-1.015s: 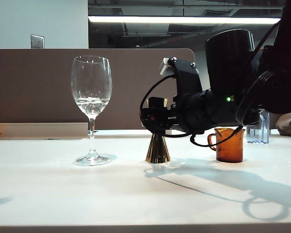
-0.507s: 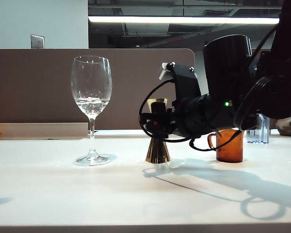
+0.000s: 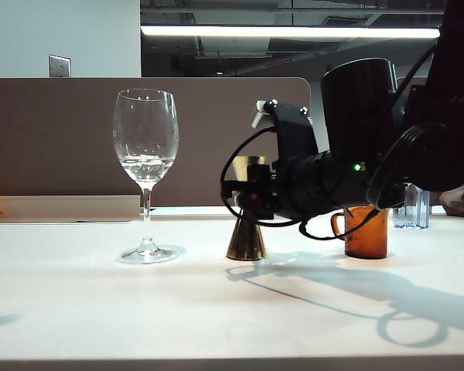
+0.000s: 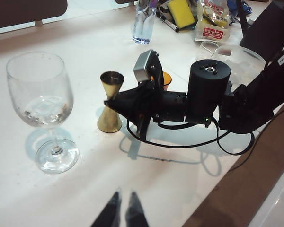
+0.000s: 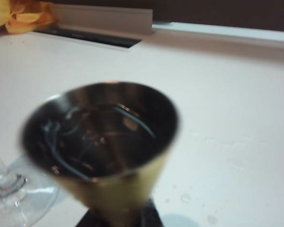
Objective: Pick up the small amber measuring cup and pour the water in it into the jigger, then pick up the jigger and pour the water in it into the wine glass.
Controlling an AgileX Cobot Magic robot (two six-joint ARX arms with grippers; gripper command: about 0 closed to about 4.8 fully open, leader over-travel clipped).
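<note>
The right tool (image 3: pixel 249 193) grips the tilted jigger (image 3: pixel 246 239) at its waist; the left tool (image 4: pixel 123 212) hangs nearly closed, empty.

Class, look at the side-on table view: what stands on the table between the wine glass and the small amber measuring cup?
In the exterior view, the jigger stands between the wine glass and the small amber measuring cup, with the right gripper at its waist.

Low table-level exterior; jigger (image 3: pixel 246 224) in all views.
</note>
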